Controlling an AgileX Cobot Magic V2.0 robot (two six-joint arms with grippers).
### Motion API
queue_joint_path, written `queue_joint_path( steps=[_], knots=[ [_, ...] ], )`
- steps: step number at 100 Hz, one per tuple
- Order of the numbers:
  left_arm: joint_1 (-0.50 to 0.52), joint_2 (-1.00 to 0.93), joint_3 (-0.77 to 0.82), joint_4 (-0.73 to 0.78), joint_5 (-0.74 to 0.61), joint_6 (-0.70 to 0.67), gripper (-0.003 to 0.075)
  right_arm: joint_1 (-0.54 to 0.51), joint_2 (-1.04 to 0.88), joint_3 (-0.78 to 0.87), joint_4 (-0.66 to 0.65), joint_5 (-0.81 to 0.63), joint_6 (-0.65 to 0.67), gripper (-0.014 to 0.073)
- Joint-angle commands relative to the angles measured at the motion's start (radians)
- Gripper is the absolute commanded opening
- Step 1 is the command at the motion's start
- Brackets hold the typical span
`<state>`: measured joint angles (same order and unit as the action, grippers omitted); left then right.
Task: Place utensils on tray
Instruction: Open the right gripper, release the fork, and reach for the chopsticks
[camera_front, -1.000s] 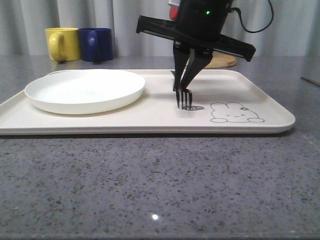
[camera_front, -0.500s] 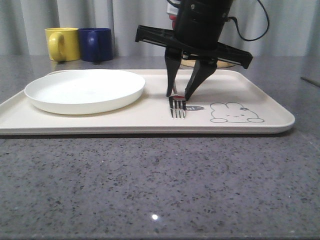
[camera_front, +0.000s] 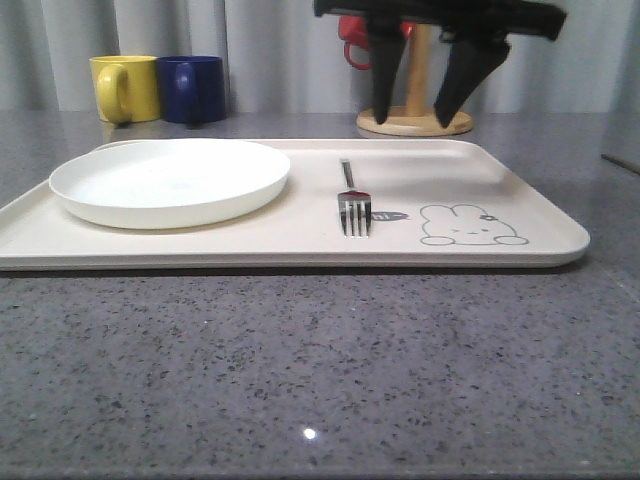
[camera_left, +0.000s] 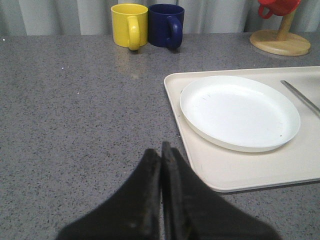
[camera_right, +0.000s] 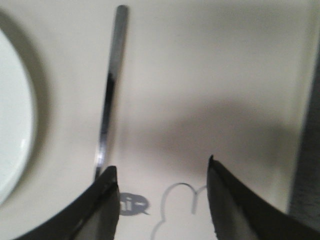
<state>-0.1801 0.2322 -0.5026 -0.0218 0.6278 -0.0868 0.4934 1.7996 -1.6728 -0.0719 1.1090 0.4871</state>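
Fork (camera_front: 352, 202) flat on tray (camera_front: 520, 190), below raised R tool (camera_front: 428, 100), fingers apart; L tool (camera_left: 161, 165) together.

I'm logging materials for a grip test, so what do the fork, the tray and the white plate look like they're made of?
The fork looks like polished metal: silver and mirror-bright. The tray is matte cream, probably plastic or melamine, with a printed rabbit. The white plate has a smooth, slightly glossy finish; it could be ceramic or melamine.

Silver fork (camera_front: 352, 200) lies flat on the cream tray (camera_front: 300, 245), beside the rabbit drawing.
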Motion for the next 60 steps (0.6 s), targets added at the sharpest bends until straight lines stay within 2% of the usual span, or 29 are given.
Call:
queue_joint_path(
  steps=[1,36,60],
  knots=[
    [-0.005,0.009,-0.024,0.000,-0.070,-0.007,-0.0019,-0.047,-0.080,-0.032,-0.058,0.041,-0.069,0.0409],
    [-0.005,0.009,-0.024,0.000,-0.070,-0.007,-0.0019,-0.323,-0.098,-0.031,0.038,0.188,-0.340,0.0409],
    [-0.005,0.009,-0.024,0.000,-0.070,-0.007,-0.0019,-0.485,-0.098,0.040,0.066,0.165,-0.421,0.0409]
  ],
)
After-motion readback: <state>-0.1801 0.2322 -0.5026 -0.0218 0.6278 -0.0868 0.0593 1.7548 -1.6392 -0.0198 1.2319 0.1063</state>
